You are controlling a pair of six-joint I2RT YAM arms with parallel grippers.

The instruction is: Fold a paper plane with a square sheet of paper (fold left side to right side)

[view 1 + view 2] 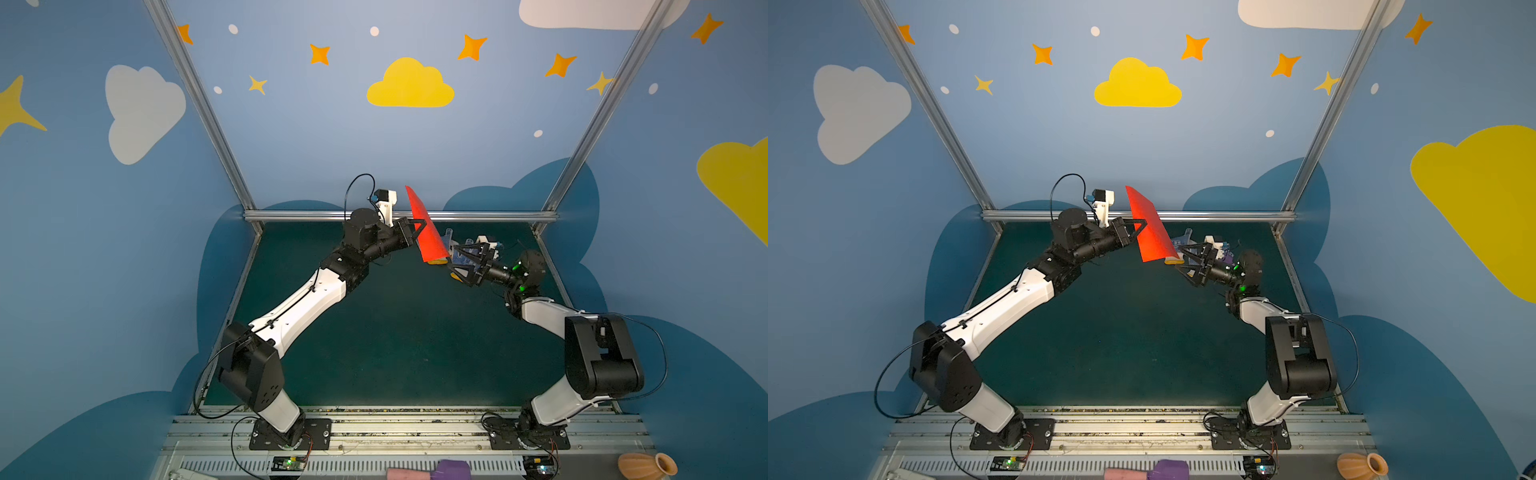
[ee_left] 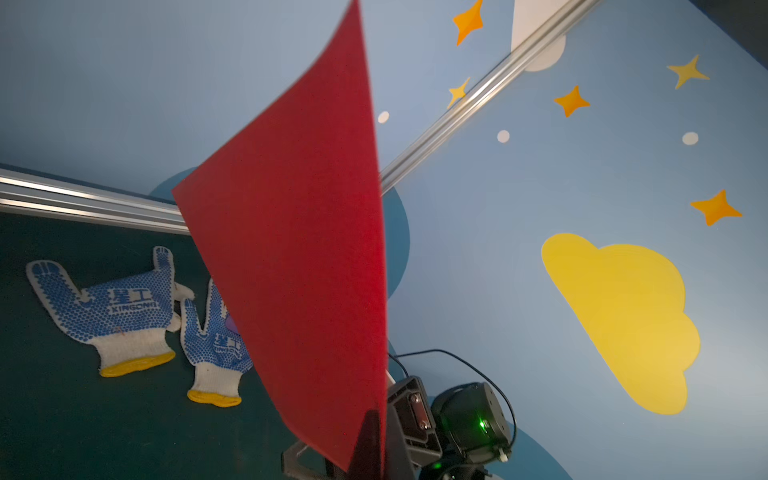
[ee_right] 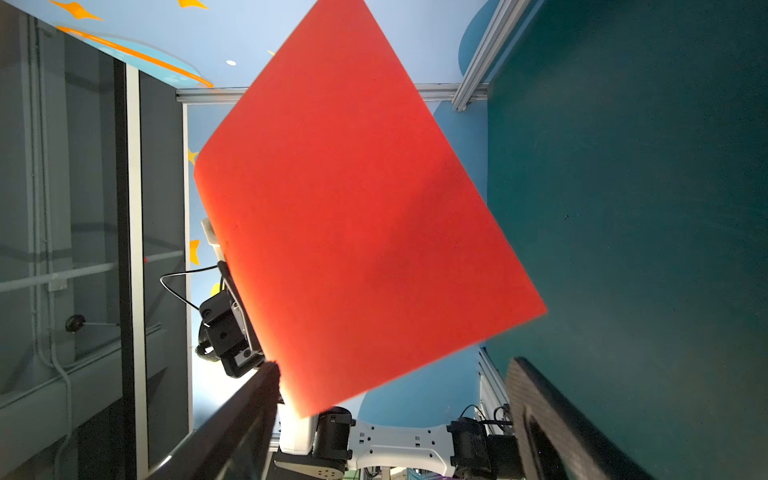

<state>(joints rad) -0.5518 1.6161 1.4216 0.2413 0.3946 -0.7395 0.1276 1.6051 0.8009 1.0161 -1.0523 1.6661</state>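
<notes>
The square sheet of paper is bright red and hangs in the air over the far middle of the table, slightly curved, one corner pointing up. My left gripper is shut on one of its edges; in the left wrist view the sheet rises from the left gripper. My right gripper stands open just right of the sheet's lower edge. In the right wrist view the paper fills the middle, its lower corner before the right gripper. No paper plane shape shows.
Two blue-dotted white gloves lie on the green mat at the back right, mostly behind the right gripper in both top views. A metal rail bounds the back. A purple-and-pink toy hammer and an orange vase sit at the front.
</notes>
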